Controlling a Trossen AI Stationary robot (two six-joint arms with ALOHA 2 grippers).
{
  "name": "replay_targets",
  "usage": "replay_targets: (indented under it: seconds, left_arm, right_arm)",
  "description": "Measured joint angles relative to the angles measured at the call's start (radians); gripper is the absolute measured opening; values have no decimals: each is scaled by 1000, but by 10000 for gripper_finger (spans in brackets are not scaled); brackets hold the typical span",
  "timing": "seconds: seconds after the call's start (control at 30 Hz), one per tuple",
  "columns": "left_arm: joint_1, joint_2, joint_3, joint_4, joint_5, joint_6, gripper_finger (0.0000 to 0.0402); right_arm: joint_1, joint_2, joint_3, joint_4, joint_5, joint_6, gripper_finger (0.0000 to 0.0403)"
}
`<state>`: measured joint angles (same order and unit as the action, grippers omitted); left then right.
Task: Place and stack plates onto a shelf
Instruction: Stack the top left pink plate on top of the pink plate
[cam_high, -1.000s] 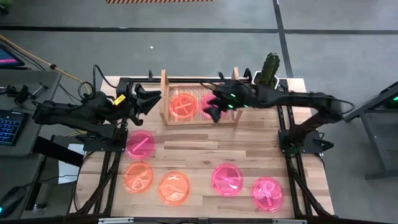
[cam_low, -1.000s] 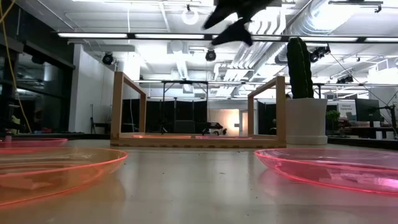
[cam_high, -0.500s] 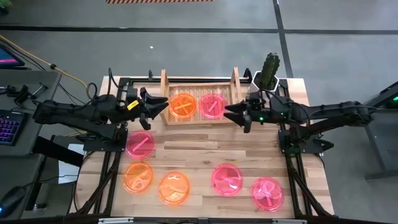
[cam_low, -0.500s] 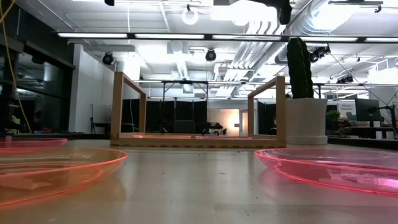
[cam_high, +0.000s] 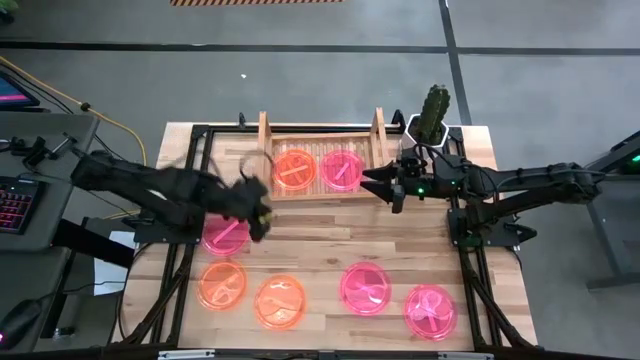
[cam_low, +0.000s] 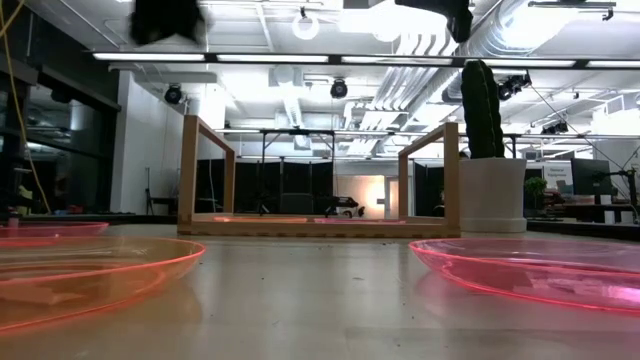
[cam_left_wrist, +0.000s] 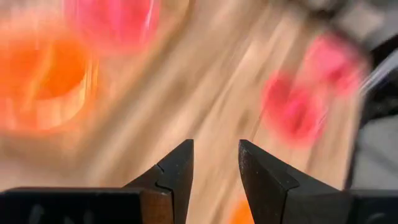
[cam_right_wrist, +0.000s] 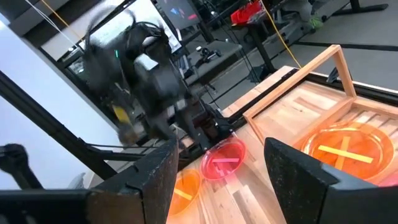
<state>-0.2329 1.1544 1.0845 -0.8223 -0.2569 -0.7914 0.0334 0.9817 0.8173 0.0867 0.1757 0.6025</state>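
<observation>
The light-wood shelf (cam_high: 320, 150) stands at the table's far side. An orange plate (cam_high: 295, 168) and a pink plate (cam_high: 342, 168) lie side by side on its slatted base. On the table lie a pink plate (cam_high: 226, 232), two orange plates (cam_high: 222, 283) (cam_high: 279, 301) and two more pink plates (cam_high: 366, 287) (cam_high: 430, 309). My left gripper (cam_high: 256, 207) (cam_left_wrist: 214, 146) is open and blurred, above the table between the shelf and the nearest pink plate. My right gripper (cam_high: 385, 185) (cam_right_wrist: 221, 155) is open, over the shelf's right board.
A cactus in a white pot (cam_high: 432, 112) stands at the far right corner, behind my right arm. Bare wood lies between the shelf and the near row of plates. A desk with a keyboard (cam_high: 15, 205) sits off the table's left.
My right gripper drew back from over the shelf's pink plate toward the table's right, leaving that plate on the slats, then held still. My left gripper edged from the shelf's left board toward the orange plate, then swung fast toward the near edge, over the table's pink plate.
</observation>
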Motion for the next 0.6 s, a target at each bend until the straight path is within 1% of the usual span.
replay_targets:
  seconds: [0.13,0.23,0.43,0.6]
  left_arm:
    - [-82,137,-27,-179,35,-241,115]
    - [-130,245,-57,-274,39,-338,115]
    - [-157,409,-137,-277,43,-448,115]
    - [-161,476,-185,-277,56,-471,115]
  right_arm:
    - [0,0,0,-1,0,0,222]
    - [0,0,0,-2,0,0,222]
    - [0,0,0,-38,7,3,222]
    - [0,0,0,-62,8,4,222]
